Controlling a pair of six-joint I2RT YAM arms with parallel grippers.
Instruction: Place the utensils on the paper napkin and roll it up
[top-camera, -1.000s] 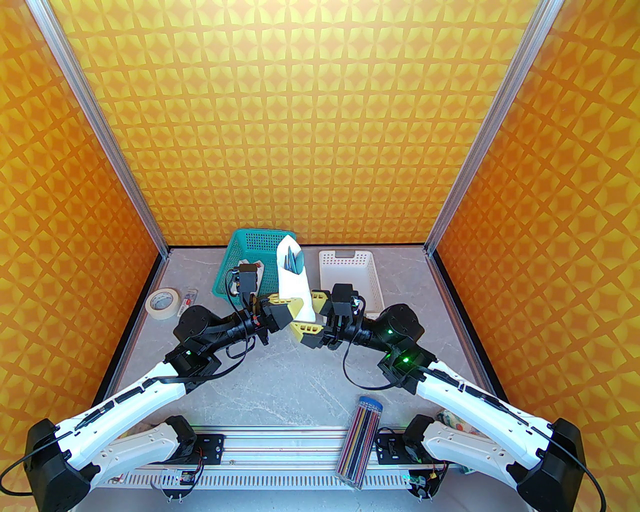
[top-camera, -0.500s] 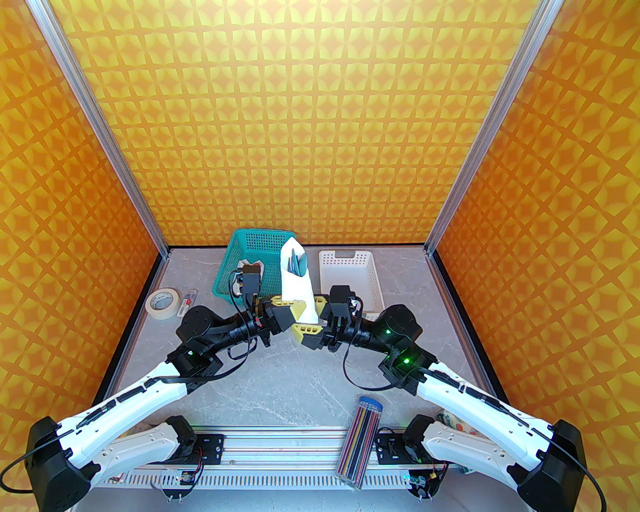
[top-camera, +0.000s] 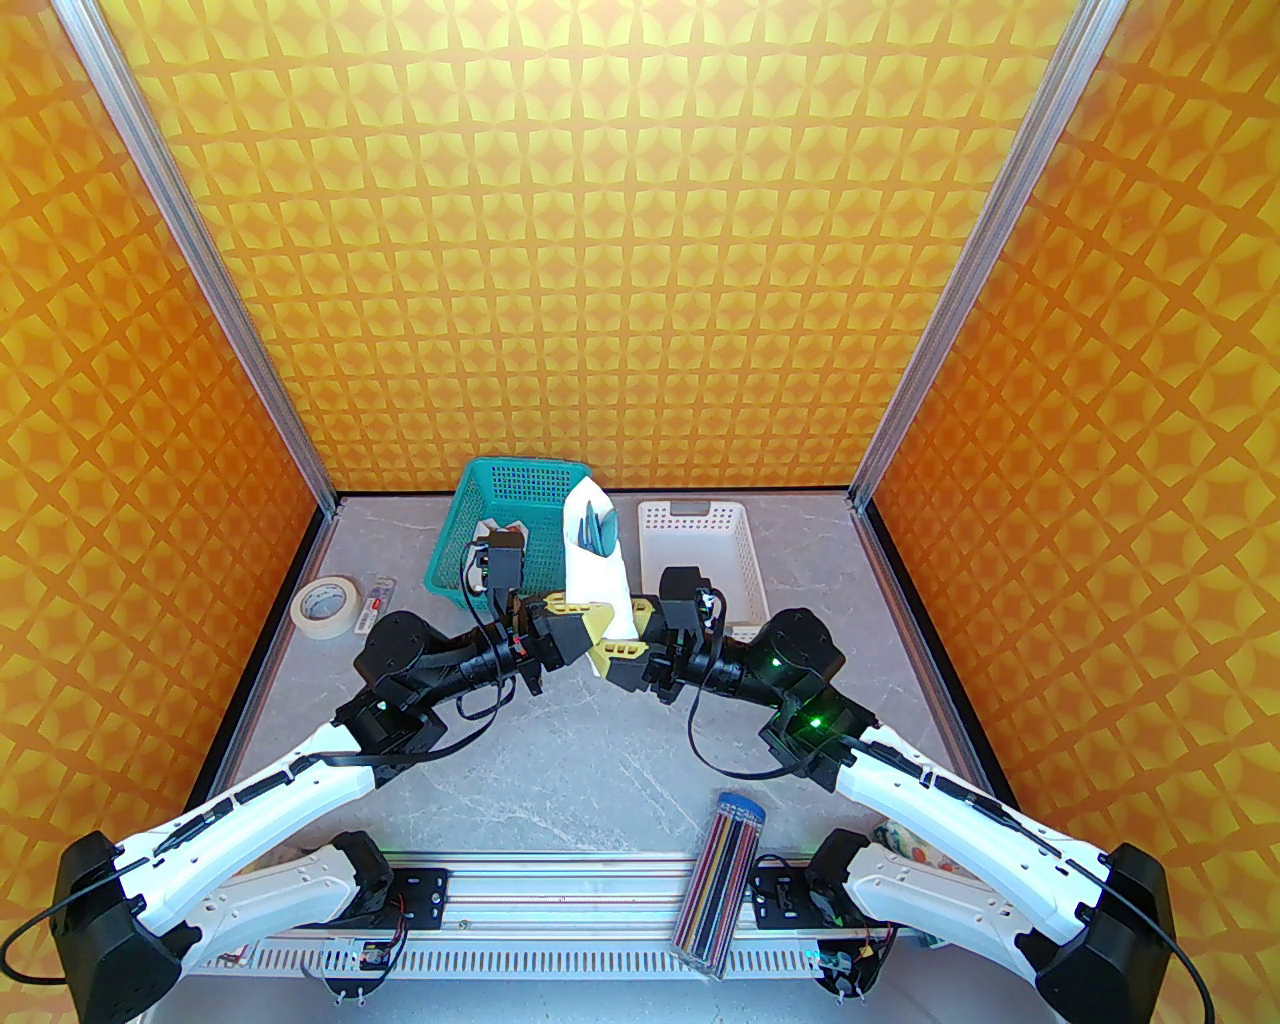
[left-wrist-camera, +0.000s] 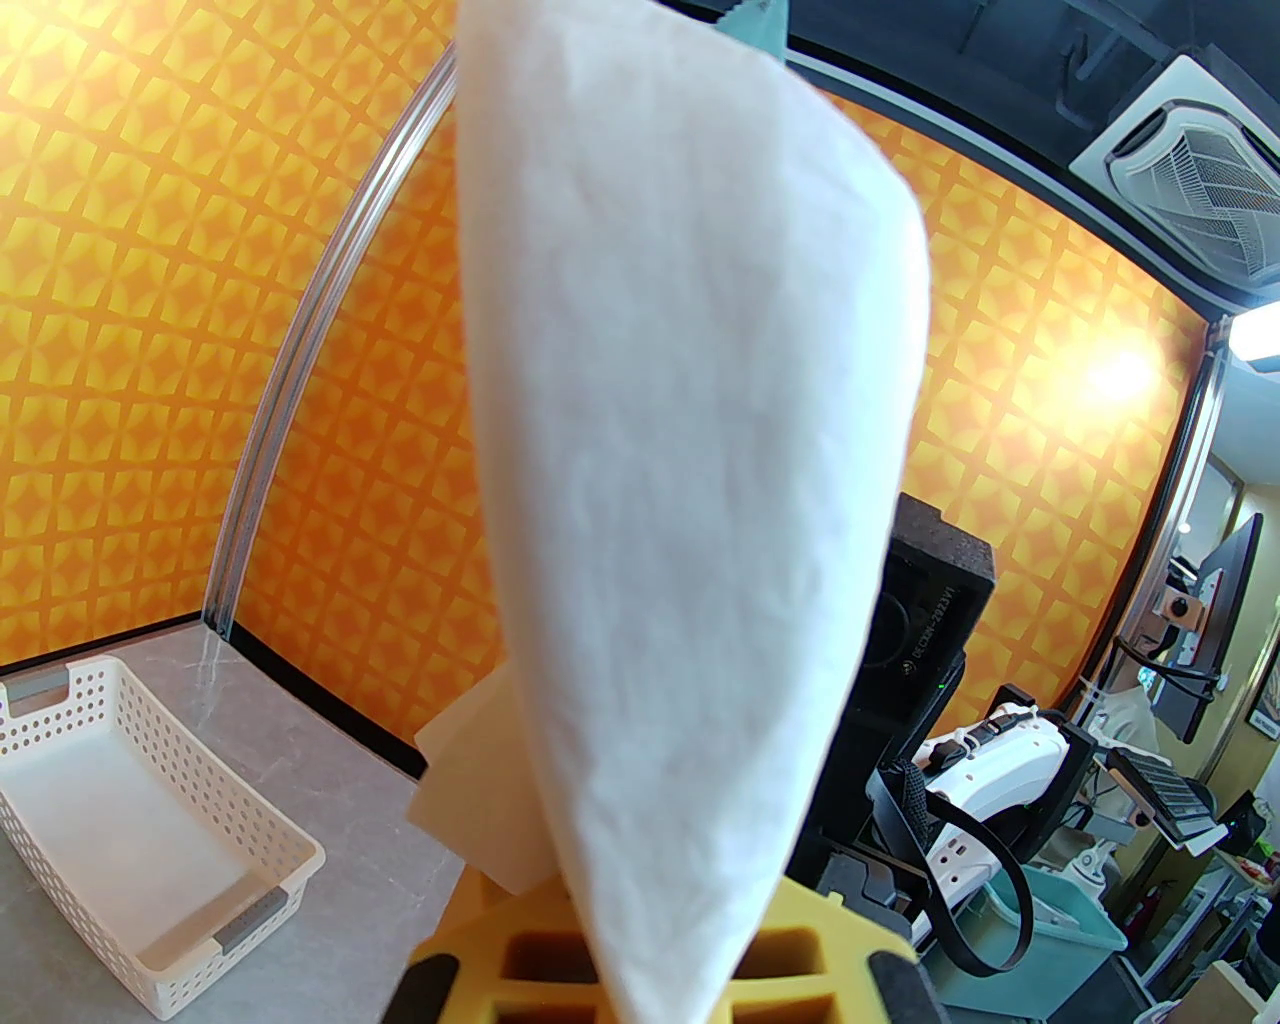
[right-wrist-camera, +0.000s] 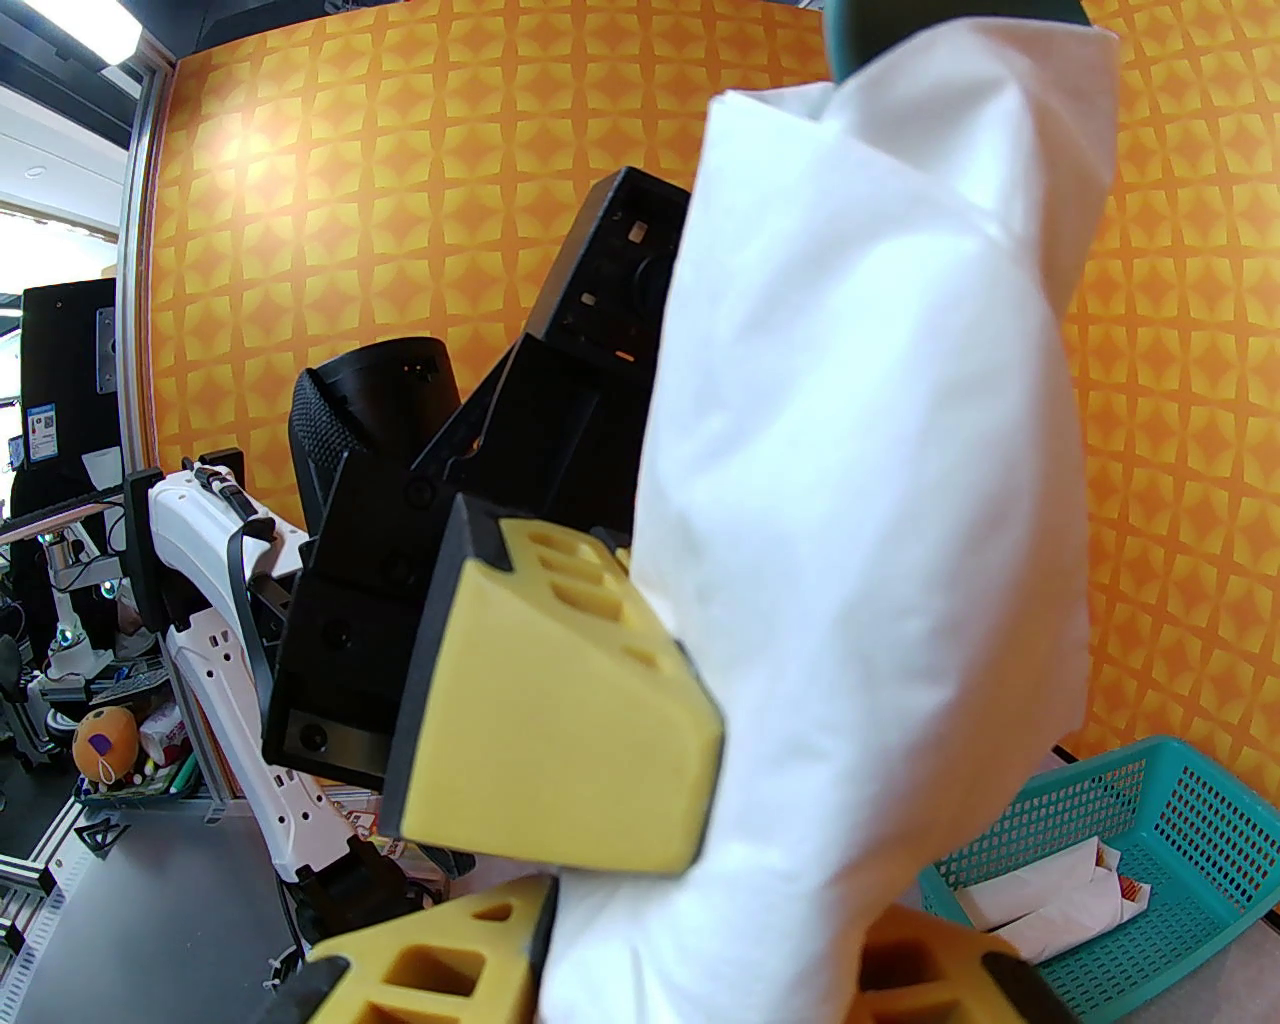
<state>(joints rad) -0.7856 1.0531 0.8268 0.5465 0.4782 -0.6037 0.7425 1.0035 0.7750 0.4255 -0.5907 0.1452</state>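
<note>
1. A clear pencil case (top-camera: 722, 880) full of coloured pencils is lying across the rail at the near edge, between the two arm bases and closer to the right one.
2. The grey table (top-camera: 560, 760) is spreading out beyond it, and both arms are reaching inward over it, with their grippers meeting near the middle.
3. The left gripper (top-camera: 592, 618) is clamping its yellow fingers (right-wrist-camera: 560, 700) tight on the lower part of the rolled paper napkin (top-camera: 598, 575), holding it up off the table.
4. The right gripper (top-camera: 628, 628) is sitting with its fingers (right-wrist-camera: 430, 975) on either side of the roll's bottom end. I cannot tell whether they are pressing on the paper.
5. The paper napkin is standing roughly upright as a roll, narrow at the bottom and wider at the top.
6. The utensils (top-camera: 600, 528) are sitting inside the roll, with their dark teal ends poking out of its open top.
7. Behind the roll, the teal basket (top-camera: 520, 465) is sitting to the left with napkin bundles (top-camera: 497, 524) inside it. The white basket (top-camera: 690, 507) is sitting to the right, and both are by the far wall.
8. A tape roll (top-camera: 325, 603) is lying well off to the left, near the side wall.
</note>
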